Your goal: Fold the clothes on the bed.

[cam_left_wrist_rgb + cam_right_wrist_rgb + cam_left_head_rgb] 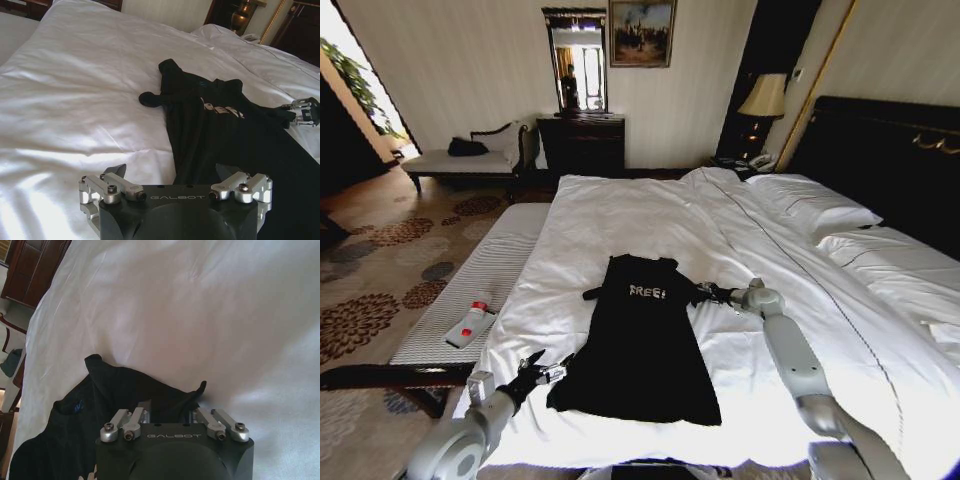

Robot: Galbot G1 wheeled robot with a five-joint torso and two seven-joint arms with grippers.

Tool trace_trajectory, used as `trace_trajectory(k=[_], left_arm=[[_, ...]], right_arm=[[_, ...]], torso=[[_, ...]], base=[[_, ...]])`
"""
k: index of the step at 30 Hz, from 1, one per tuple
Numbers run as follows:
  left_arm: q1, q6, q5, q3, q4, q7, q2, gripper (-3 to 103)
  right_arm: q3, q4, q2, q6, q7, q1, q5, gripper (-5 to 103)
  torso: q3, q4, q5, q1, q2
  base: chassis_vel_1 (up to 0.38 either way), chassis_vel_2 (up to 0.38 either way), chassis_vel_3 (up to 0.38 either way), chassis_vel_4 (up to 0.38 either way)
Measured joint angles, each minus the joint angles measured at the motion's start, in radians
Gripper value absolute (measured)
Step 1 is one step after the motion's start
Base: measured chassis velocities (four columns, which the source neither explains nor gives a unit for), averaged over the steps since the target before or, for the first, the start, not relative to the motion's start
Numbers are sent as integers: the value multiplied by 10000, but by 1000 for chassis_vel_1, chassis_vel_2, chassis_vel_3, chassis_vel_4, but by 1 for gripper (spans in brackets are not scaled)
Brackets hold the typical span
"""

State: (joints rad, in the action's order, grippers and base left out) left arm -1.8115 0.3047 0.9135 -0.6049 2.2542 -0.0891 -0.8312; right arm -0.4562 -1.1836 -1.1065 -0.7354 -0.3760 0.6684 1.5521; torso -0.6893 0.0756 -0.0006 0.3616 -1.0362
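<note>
White sheets cover the bed (650,215), which is the largest thing in front of the robot and lies under both grippers. Beyond the right gripper, toward the dark headboard (890,160), there are the pillows (815,205).

Beside the bed, on the outer side of the left gripper, stands a grey striped bench (485,285), and on it lies a small white bottle (468,323) with a red cap.

The black T-shirt (640,340) lies flat on the sheet between the two grippers, with white letters on the chest and its sides not yet folded in, so it is spread out and wider at the hem. Its hem is close to the left gripper and its collar end is farther away.

The left gripper (542,368) is low over the sheet, right at the lower left corner of the T-shirt. Its fingers are spread apart and hold nothing; in the left wrist view a bit of black cloth lies between them.

The right gripper (712,293) is at the right shoulder of the T-shirt, and its fingers are closing on a fold of the black sleeve.
</note>
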Motion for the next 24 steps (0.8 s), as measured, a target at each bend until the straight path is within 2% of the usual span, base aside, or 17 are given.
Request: trace_trajectory(k=[1, 3, 6, 7, 10, 13, 17, 20, 21, 24], left_arm=[[7, 0, -1, 3, -4, 0, 0, 100], [16, 0, -3, 5, -9, 0, 0, 100], [85, -1, -5, 36, -18, 2, 1, 100], [85, -1, -5, 36, -18, 2, 1, 100], [276, -1, -8, 151, -37, -16, 12, 100], [643, -10, -158, 358, -157, -50, 99, 100], [1486, -105, -343, 819, -494, -57, 447, 100], [2556, -134, -298, 1375, -980, -81, 835, 100], [2556, -134, -298, 1375, -980, -81, 835, 100], [4955, -163, -39, 2786, -1935, -253, 1176, 100]], right_arm=[[-3, -15, 2, 0, 0, 8, -20, 28], [-8, -24, 2, 0, 0, 9, -35, 28], [-14, -25, 17, 0, 25, 10, -109, 12], [-14, -25, 17, 0, 25, 10, -109, 12], [-7, -81, 73, 0, 112, 31, -228, 3], [1, -168, 116, 0, 125, 102, -289, 1], [-1, -296, 151, 0, 126, 227, -427, 1], [-13, -346, 161, 0, 111, 290, -543, 1], [-13, -346, 161, 0, 111, 290, -543, 1], [52, -286, 73, 0, 96, 225, -732, 1]], torso=[[0, 0, 2, 0, 0], [0, 0, 2, -1, 0], [0, -1, 2, 0, 0], [0, -1, 2, 0, 0], [0, -2, 0, 0, 1], [0, -2, 1, 0, 0], [0, 3, 0, 0, 0], [-1, 1, 0, 0, 0], [-1, 1, 0, 0, 0], [-1, 0, -1, 0, 1]], base=[[0, 0, 0, 0], [0, 0, 0, 0], [0, 0, 0, 0], [0, 0, 0, 0], [0, 0, 0, 0], [0, 0, 0, 0], [0, 0, 0, 0], [0, 0, 0, 0], [0, 0, 0, 0], [0, 0, 0, 0]])
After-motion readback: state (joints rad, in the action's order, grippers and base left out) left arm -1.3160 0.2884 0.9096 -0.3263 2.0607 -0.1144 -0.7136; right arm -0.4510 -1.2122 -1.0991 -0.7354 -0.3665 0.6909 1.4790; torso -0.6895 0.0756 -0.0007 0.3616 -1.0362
